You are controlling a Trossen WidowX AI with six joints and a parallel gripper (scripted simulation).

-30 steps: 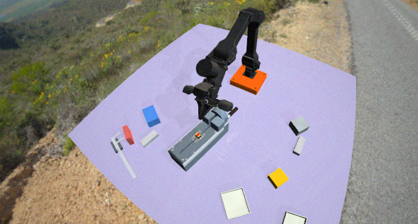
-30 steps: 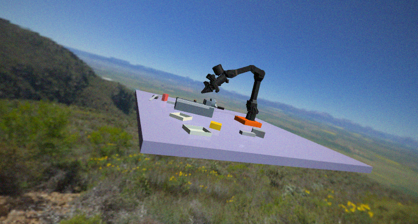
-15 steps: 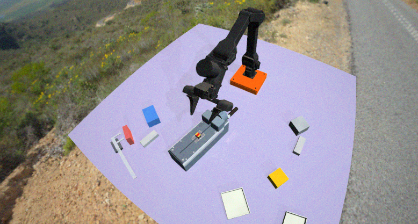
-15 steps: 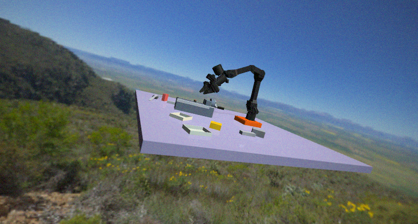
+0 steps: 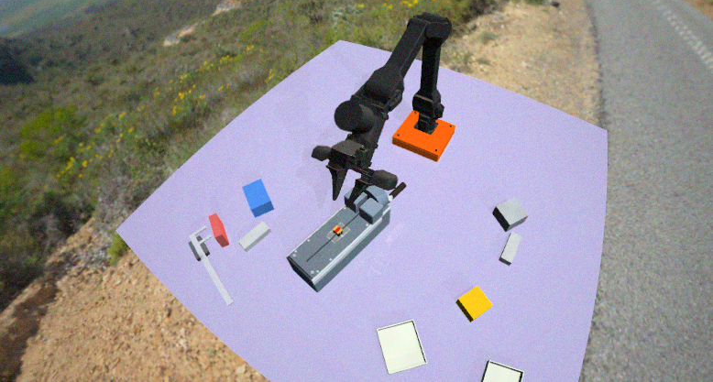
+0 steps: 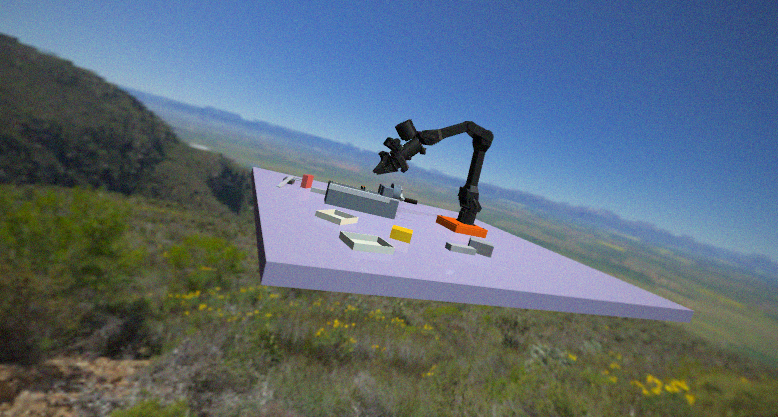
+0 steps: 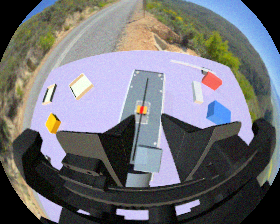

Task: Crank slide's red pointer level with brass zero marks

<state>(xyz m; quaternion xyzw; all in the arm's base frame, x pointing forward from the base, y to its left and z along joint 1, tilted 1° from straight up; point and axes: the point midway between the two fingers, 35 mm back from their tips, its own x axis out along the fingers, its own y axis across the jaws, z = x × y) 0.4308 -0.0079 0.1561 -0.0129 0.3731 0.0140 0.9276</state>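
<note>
Apparently approaching the crank
Hovering with gripper (image 5: 344,201) (image 6: 376,171) (image 7: 148,117) partly open, empty; red pointer (image 5: 337,230) (image 6: 363,187) (image 7: 141,110) below and ahead, crank handle (image 5: 397,191) (image 6: 411,200) below and aside; next, likely align, descend, grasp handle

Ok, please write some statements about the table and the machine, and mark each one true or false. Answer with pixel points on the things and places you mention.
1. The blue block (image 5: 257,197) (image 7: 219,113) is held in the robot's hand (image 5: 345,193) (image 6: 375,170) (image 7: 148,117). False: it rests on the table, and the hand holds nothing.
2. The hand's fingers stand apart. True.
3. The arm's base plate (image 5: 410,141) (image 6: 446,221) is green. False: it is orange.
4. The crank handle (image 5: 398,191) (image 6: 411,200) is dark. True.
5. The yellow block (image 5: 474,303) (image 6: 401,234) (image 7: 53,123) lies inside a tray. False: it lies on the table, outside the trays.
</note>
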